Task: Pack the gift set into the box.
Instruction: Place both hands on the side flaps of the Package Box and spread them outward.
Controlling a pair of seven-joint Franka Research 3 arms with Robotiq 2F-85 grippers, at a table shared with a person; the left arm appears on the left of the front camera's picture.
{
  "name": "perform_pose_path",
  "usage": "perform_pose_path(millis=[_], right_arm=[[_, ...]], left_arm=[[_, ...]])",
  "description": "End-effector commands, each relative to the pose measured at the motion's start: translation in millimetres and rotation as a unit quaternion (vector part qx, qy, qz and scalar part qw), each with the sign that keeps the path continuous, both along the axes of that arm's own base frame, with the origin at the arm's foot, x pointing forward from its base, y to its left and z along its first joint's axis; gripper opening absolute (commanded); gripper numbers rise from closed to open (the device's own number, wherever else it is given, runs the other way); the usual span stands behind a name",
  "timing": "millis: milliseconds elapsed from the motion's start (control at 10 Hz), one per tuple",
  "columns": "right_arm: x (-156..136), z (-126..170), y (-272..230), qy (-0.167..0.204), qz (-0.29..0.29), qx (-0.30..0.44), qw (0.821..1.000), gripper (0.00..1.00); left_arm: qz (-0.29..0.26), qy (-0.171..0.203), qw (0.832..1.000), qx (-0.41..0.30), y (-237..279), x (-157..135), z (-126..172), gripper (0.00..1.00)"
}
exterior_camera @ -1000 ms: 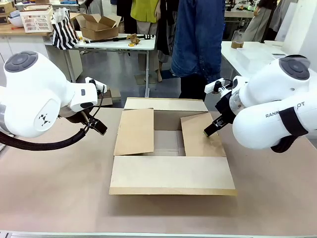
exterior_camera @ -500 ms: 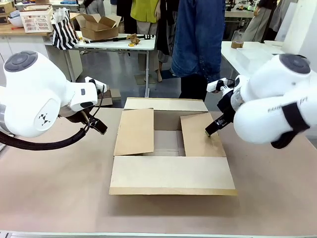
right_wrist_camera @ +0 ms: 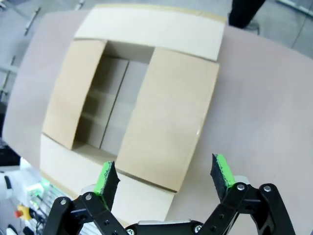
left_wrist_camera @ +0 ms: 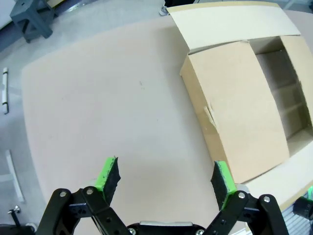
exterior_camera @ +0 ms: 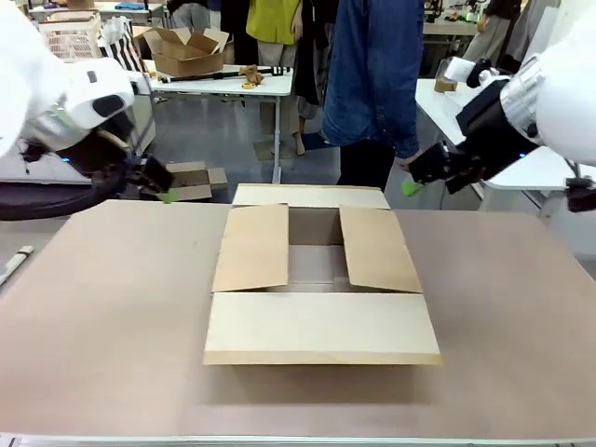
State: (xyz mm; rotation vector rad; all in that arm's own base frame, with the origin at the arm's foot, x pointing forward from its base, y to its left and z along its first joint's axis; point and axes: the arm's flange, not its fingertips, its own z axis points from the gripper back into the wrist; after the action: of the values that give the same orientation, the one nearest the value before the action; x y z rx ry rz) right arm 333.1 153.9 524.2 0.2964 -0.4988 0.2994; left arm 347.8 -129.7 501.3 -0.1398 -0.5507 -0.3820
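Room for moving is widest on the left and right of the tan counter, where bare surface runs from the large brown corrugated cardboard box out to the counter's edges. A narrower bare band lies between the box and the near edge. The box sits at the middle of the counter. Its near and far flaps are folded outward and lie flat. Its left flap and right flap are turned inward, roughly level, with a gap between them that shows the inside. A thin white strip lies on the floor beyond the counter's left edge. A person in a long blue denim coat stands just beyond the far edge, behind the box.

The black left end effector with green pads hangs above the far left part of the counter, well apart from the box. In its wrist view the fingers stand spread with nothing between them, and the box lies ahead and to the picture's right.

The matching right end effector hangs above the far right corner area, near the box's far right corner but clear of it. Its wrist view looks down on the box, with its pads wide apart and holding nothing.
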Motion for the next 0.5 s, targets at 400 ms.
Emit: perform_pose_path(millis=[400], right_arm=[[32, 0, -30, 0.128, -0.104, 0.208, 0.964, 1.00]], left_arm=[[-0.092, 0.115, 0.969, -0.199, 34, 10, 16, 1.00]])
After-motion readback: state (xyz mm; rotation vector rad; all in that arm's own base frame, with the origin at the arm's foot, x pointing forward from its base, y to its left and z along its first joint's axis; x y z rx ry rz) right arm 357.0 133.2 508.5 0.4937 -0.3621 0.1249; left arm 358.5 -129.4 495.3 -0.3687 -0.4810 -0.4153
